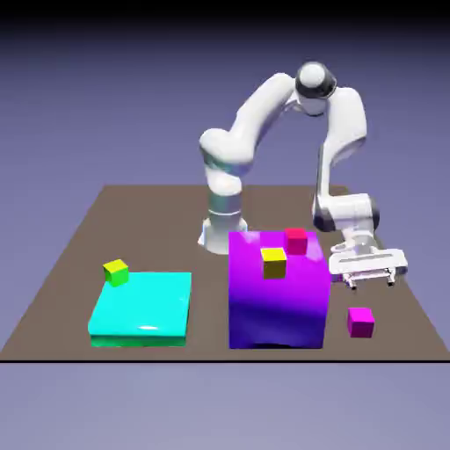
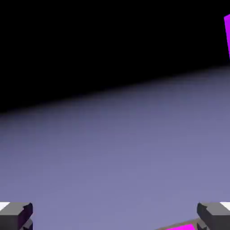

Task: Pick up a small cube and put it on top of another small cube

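I work over a brown table (image 1: 132, 211) that ends against a plain blue-violet backdrop fading to black at the top. My gripper (image 1: 369, 279) hangs low over the table at the exterior view's right, its fingers (image 2: 18, 215) spread wide with nothing between them. In the hand view they sit at the two bottom corners, and most of what I see there is backdrop.

The small magenta cube (image 1: 359, 322) rests on the table just past my gripper, nearer the camera, apart from my fingers. It is plain, evenly coloured and sits flat. A sliver of magenta at the hand view's bottom edge may be it.

Beside my gripper stands the big purple block (image 1: 277, 303), carrying a small yellow cube (image 1: 273, 262) and a small crimson-red cube (image 1: 296, 240). Well beyond it lie a flat cyan block (image 1: 141, 308) and a yellow-green cube (image 1: 115, 272).
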Tool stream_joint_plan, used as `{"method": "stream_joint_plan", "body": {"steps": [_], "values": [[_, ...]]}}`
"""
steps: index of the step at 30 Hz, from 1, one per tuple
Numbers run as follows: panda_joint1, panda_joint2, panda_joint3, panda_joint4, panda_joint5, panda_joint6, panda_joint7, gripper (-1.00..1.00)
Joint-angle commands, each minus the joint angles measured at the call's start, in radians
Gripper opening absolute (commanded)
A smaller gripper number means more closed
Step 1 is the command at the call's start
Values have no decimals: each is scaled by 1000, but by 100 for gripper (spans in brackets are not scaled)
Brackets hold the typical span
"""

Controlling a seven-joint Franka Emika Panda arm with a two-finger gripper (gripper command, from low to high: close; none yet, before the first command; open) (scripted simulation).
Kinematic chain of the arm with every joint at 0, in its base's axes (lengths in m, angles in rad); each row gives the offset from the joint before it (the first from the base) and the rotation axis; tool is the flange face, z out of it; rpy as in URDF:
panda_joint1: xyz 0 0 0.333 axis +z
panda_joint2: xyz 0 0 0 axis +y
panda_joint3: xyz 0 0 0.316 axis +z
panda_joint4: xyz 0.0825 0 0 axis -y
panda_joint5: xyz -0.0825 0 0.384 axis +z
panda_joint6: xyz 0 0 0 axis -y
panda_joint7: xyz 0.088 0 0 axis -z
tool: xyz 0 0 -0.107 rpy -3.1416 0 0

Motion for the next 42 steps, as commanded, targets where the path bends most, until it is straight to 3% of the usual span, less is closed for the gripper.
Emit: {"method": "stream_joint_plan", "body": {"steps": [1, 5, 6, 11, 20, 42], "values": [[0, 0, 0, 0, 0, 0, 0, 0], [-133, -130, 25, 139, -62, 44, 60, 0], [-133, -130, 25, 139, -62, 44, 60, -100], [1, 3, -6, 2, 6, 1, 3, -100], [88, 140, -332, 80, 268, 41, 189, -100], [607, -119, -1073, -286, -458, 424, 831, -100]]}}
